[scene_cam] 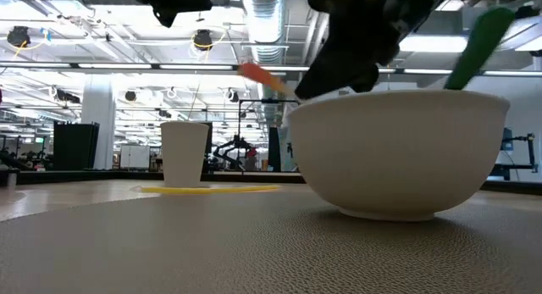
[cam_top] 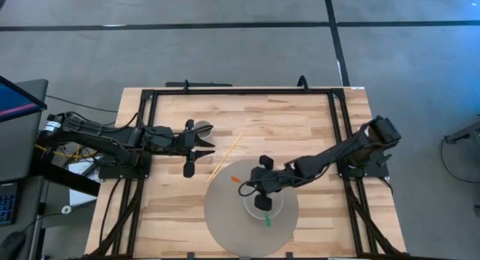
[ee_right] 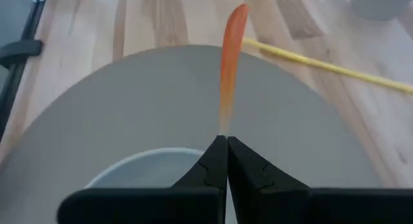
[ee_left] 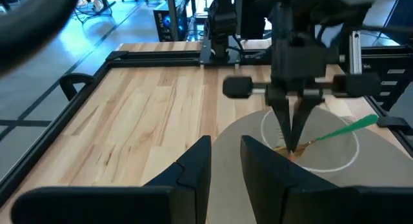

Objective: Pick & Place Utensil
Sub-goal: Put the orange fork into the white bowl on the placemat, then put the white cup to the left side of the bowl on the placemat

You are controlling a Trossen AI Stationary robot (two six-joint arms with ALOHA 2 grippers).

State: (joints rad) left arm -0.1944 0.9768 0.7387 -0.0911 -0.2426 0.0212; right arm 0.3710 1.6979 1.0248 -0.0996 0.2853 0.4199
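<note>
Over the white bowl (cam_top: 263, 205) on the round grey mat (cam_top: 225, 222), near the desk's front edge, the right gripper (cam_top: 259, 186) has its fingers pinched together on one end of the orange utensil (ee_right: 231, 62), whose long axis runs out from the fingertips toward the desk's left edge, free end above the mat. A green utensil (cam_top: 268, 219) leans in the bowl, pointing toward the front edge. By the left edge, the left gripper (cam_top: 196, 151) hovers with fingers parted and empty, just beside a white cup (scene_cam: 185, 153) and a yellow stick (cam_top: 224, 156).
</note>
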